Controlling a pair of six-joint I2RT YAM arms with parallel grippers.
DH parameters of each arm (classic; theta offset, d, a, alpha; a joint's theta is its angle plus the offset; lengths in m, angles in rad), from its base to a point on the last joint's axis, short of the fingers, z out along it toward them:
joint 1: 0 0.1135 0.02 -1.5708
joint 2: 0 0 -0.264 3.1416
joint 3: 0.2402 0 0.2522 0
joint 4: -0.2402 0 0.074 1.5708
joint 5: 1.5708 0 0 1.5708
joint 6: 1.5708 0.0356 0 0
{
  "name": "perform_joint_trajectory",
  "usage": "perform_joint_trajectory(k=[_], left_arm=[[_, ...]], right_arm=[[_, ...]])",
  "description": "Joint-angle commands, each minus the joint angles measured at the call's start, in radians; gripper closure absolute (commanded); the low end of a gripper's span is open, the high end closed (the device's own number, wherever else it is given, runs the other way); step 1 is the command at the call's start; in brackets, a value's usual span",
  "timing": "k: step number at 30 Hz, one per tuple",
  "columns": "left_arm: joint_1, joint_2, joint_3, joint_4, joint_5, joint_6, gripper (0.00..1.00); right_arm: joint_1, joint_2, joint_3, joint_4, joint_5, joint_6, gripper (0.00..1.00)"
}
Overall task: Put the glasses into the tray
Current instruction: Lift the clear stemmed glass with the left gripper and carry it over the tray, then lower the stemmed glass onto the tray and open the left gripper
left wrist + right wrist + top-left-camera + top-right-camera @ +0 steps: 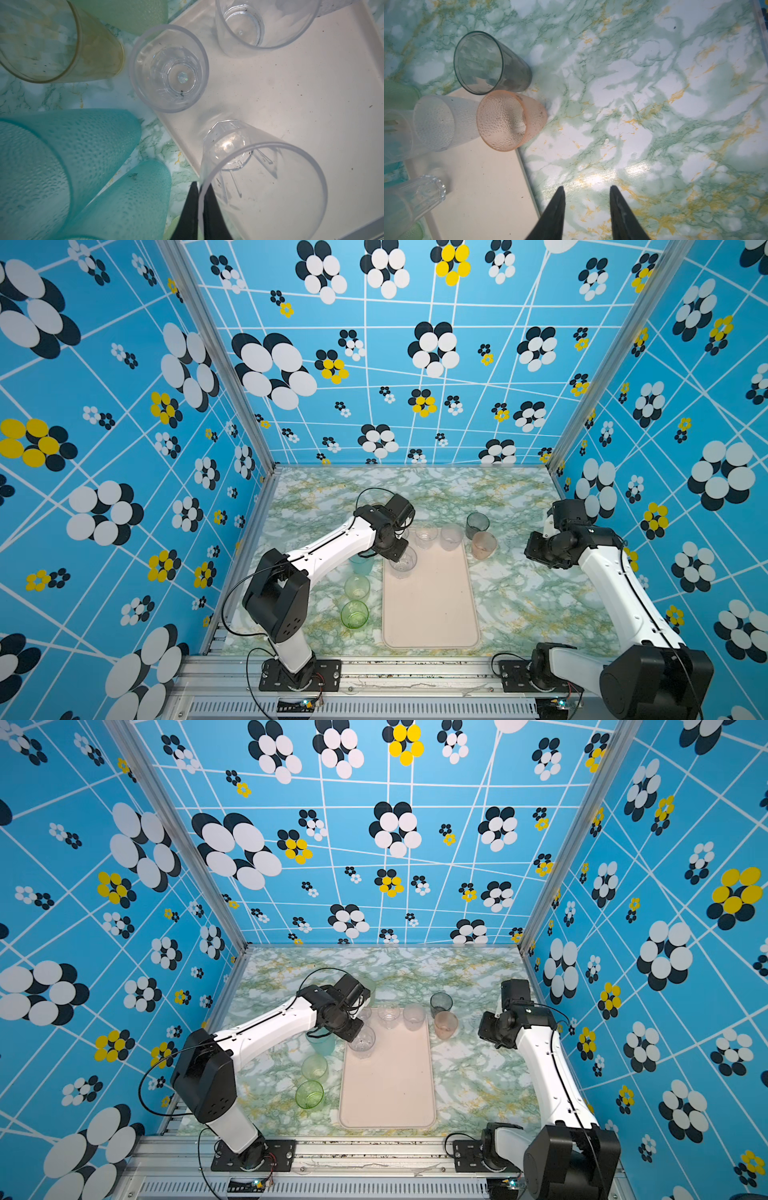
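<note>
My left gripper (200, 185) is shut on the rim of a clear glass (261, 187), one finger inside and one outside. That glass (403, 562) is over the far left part of the cream-pink tray (432, 614); I cannot tell if its base touches. Two clear glasses (168, 68) (266, 22) and a frosted one (451, 537) stand at the tray's far end. My right gripper (585, 187) hangs open over bare table right of the tray (477, 187), with nothing in it.
A smoky grey glass (477, 524) and a pink one (483, 544) stand on the table by the tray's far right corner. Left of the tray stand teal (360, 564), pale yellow-green (357, 587) and green (354, 614) glasses; an amber glass (62, 47) stands beyond them.
</note>
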Motion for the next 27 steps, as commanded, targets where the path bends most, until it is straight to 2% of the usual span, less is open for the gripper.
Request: perform_joint_trajectory(k=[1, 27], left_arm=[[0.015, 0.014, -0.014, 0.011, 0.021, 0.019, 0.98], [0.063, 0.090, 0.019, 0.049, 0.024, 0.041, 0.97]], right_arm=[[0.010, 0.009, 0.028, -0.029, 0.010, -0.008, 0.62], [0.029, 0.039, 0.057, -0.051, 0.032, -0.008, 0.62]])
